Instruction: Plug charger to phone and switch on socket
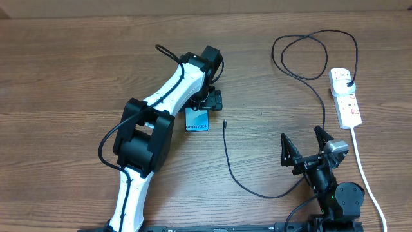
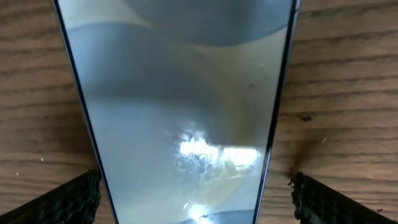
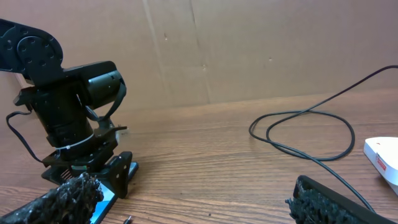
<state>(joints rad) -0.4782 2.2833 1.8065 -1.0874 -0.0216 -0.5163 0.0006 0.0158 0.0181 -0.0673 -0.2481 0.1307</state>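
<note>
At the left of the brown wooden table (image 1: 58, 58), the white-and-black left arm (image 1: 164, 96) stretches over the slim light-blue-screened phone (image 1: 197, 120), which lies flat near the table's middle. The left gripper (image 2: 194, 190) hangs with its jaws apart, one ridged black pad (image 2: 68, 199) on either side of the phone's dark frame. Whether either pad touches the frame I cannot tell. The straddle looks meant to steady the handset so it cannot slide when the connector goes in. Just right of the phone, the small black connector tip (image 1: 224, 122) of the long thin black charger cable (image 1: 248, 188) lies loose on the wood beside the phone's lower end. Further right, the right gripper (image 1: 304, 145) is raised above the table with its jaws spread wide and nothing between them, probably ready to fetch that tip. At the far right, the cable's black plug (image 1: 348, 83) appears seated in the white elongated power strip (image 1: 347, 109), whose red switches (image 1: 351, 101) no gripper is near.
</note>
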